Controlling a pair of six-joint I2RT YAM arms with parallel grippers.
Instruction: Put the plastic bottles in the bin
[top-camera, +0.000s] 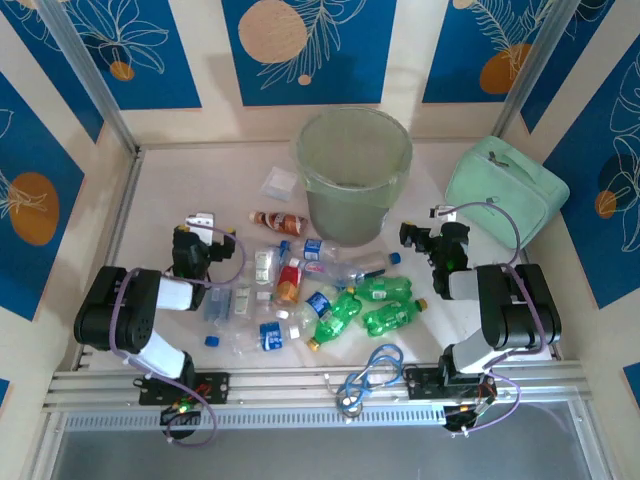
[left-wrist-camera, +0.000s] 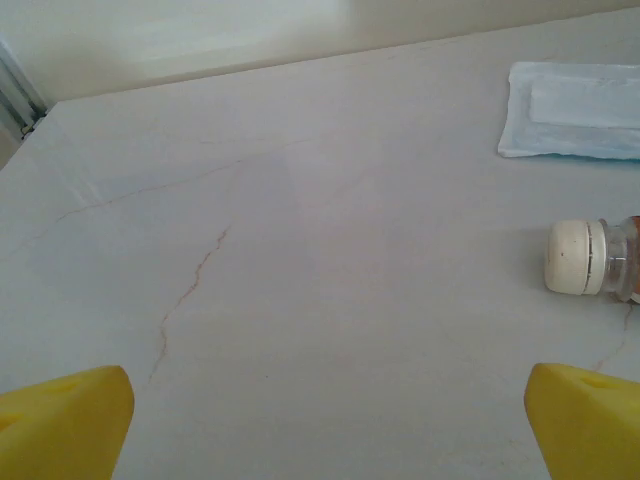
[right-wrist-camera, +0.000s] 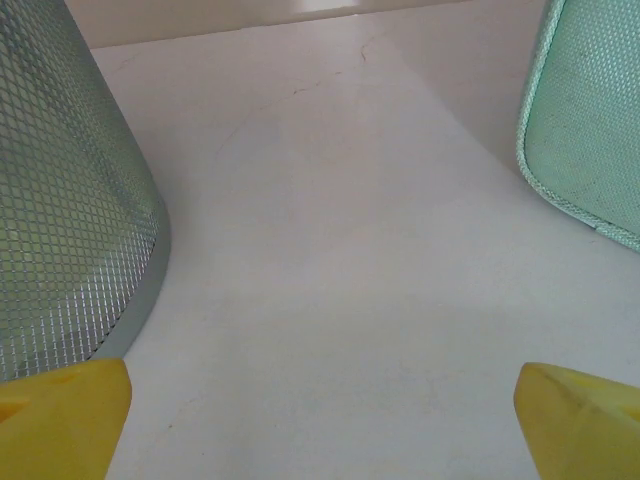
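The left hand (left-wrist-camera: 325, 425) is spread wide and empty over bare worktop (left-wrist-camera: 300, 250), with a white-capped bottle (left-wrist-camera: 585, 258) lying ahead to its right and a flat clear bag (left-wrist-camera: 575, 110) beyond that. The right hand (right-wrist-camera: 320, 420) is likewise spread and empty, facing the gap between the bin (right-wrist-camera: 60, 220) on its left and a mint-green soft case (right-wrist-camera: 590, 110) on its right. The plastic bottles (top-camera: 340, 308) lie scattered on the worktop between the two arms, on the near side of the upright bin.

About twelve bottles (top-camera: 385, 290), one bin (top-camera: 345, 215), one case (top-camera: 505, 185), one cable (top-camera: 380, 365), one bag (top-camera: 280, 182).
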